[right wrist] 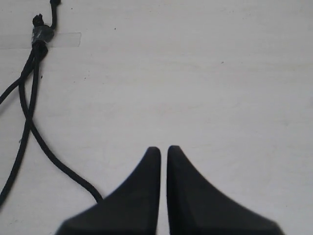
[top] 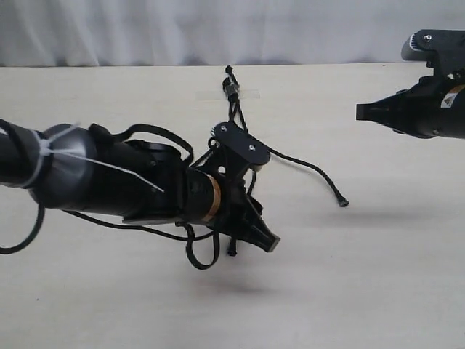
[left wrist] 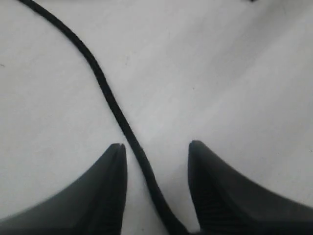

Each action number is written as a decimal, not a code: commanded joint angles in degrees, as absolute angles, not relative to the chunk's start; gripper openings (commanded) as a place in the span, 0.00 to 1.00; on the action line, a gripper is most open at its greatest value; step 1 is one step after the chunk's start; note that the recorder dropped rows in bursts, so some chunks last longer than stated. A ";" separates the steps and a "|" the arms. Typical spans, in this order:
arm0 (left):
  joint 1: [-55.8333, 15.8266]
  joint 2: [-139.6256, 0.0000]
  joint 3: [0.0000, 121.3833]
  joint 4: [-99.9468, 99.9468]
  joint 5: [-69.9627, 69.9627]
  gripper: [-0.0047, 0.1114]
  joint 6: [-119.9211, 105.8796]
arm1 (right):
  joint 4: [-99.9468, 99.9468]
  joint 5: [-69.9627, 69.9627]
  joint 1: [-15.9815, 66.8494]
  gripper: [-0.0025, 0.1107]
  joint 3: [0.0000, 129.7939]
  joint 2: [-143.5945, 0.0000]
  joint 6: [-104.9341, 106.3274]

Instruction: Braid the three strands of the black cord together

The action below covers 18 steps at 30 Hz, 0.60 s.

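The black cord lies on the pale table with its bound, knotted top held down by clear tape. Its three strands run down from the knot. One strand curves off to the right and ends in a knobby tip. Another strand passes between the fingers of my left gripper, which is open and low over the table, not clamped on it. The third strand is mostly hidden under the left arm. My right gripper hovers shut and empty, right of the knot.
Clear tape holds the knot to the table. Thick glossy robot cables loop around the left arm and trail onto the table. A white curtain backs the far edge.
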<state>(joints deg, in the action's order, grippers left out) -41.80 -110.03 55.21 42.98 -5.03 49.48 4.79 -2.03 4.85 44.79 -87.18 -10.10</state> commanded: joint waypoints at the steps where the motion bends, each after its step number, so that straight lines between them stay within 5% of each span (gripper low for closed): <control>1: -42.73 -114.33 57.86 42.57 -7.40 0.37 49.35 | 4.71 -1.15 4.64 0.06 44.65 -87.19 -9.79; 8: -42.73 -118.37 60.78 42.02 -12.17 0.37 49.35 | 4.71 -1.15 4.64 0.06 44.65 -87.19 -9.79; 14: -42.73 -118.37 60.78 40.86 -13.40 0.04 49.35 | 4.71 -0.89 4.64 0.06 44.65 -87.19 -9.79; 18: -42.52 -115.40 60.78 41.96 -15.50 0.04 49.35 | 4.71 -0.67 4.64 0.06 44.65 -87.19 -9.79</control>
<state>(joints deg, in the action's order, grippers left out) -42.65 -117.56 60.77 41.64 -12.90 49.36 4.79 -1.62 4.85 44.79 -87.18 -10.10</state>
